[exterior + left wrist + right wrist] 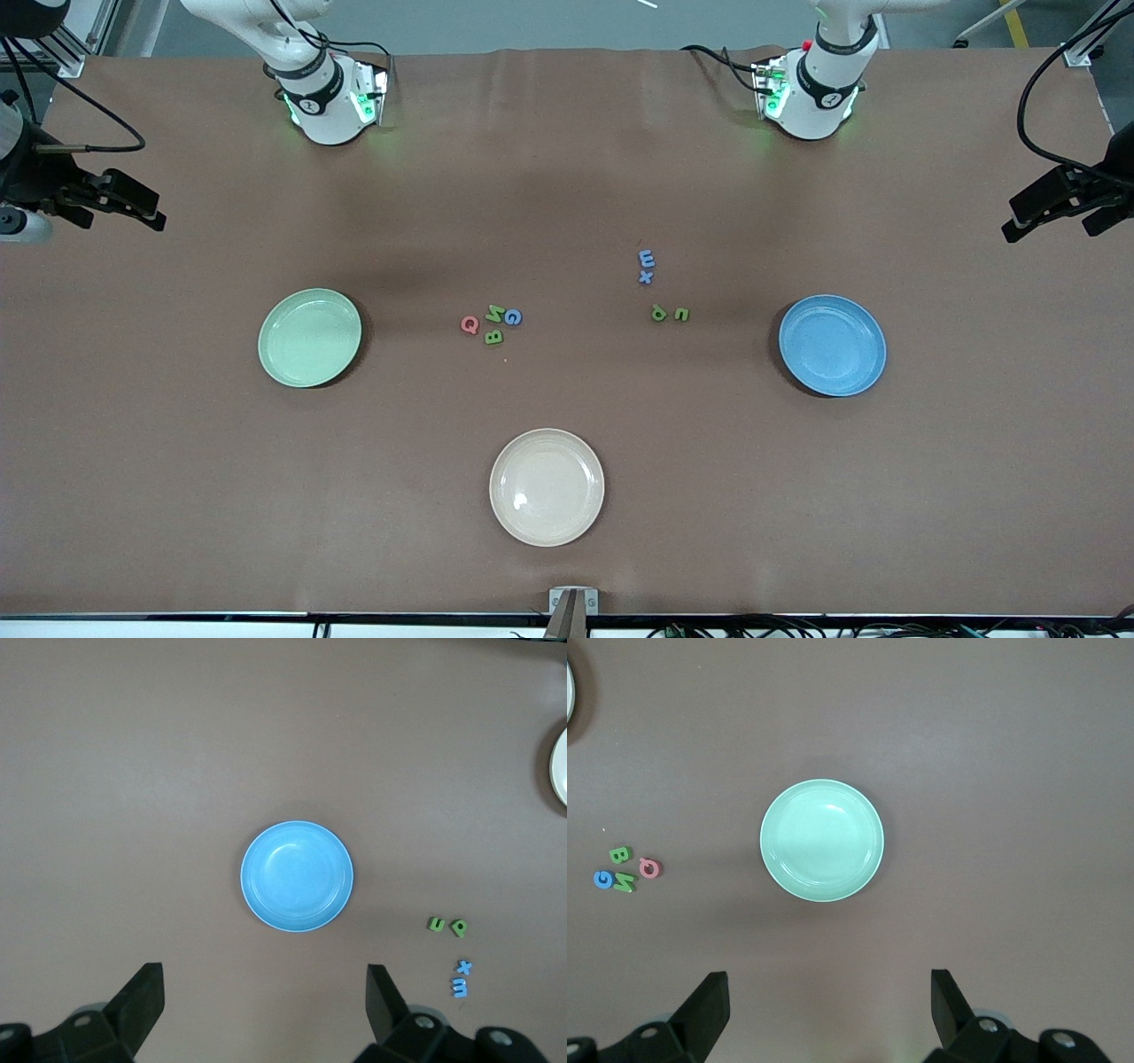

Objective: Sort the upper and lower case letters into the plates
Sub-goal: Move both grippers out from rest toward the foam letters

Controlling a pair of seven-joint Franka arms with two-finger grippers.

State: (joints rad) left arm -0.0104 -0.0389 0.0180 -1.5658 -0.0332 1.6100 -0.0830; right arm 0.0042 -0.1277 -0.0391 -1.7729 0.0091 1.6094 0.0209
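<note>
Upper case letters cluster mid-table: red Q (469, 325), green N (496, 313), blue G (513, 316), green B (493, 337). Lower case letters lie toward the left arm's end: blue m (647, 258), blue x (646, 276), green p (658, 312), green n (680, 314). The light green plate (309, 338) and the blue plate (832, 345) are both bare. My left gripper (264, 979) hangs open high over the table by the blue plate (297, 876). My right gripper (830, 985) hangs open high by the green plate (822, 841). Neither holds anything.
A cream-white plate (547, 486) sits nearest the front camera, mid-table. Both arm bases (328, 97) (811, 93) stand at the table's back edge. My black grippers (97, 199) (1063, 199) reach in over the two ends. A brown cloth covers the table.
</note>
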